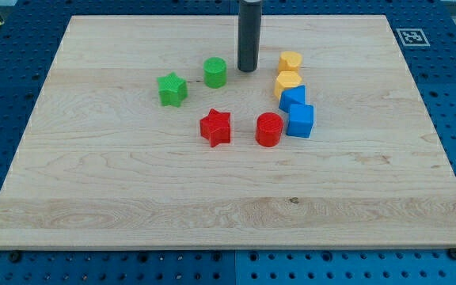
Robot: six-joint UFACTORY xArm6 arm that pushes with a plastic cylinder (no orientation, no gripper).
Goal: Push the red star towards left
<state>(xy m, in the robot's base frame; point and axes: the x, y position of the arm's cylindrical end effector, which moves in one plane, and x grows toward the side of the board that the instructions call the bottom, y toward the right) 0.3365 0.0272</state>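
Observation:
The red star (215,127) lies near the middle of the wooden board (133,198). My tip (248,70) stands on the board above and to the right of the star, well apart from it. The tip is just right of the green cylinder (215,72) and left of the upper yellow block (290,61). A red cylinder (268,130) sits to the right of the star.
A green star (172,89) lies up and left of the red star. A second yellow block (287,82) and two blue blocks (293,99) (300,121) form a column right of the red cylinder. A fiducial marker (408,36) sits at the board's top right corner.

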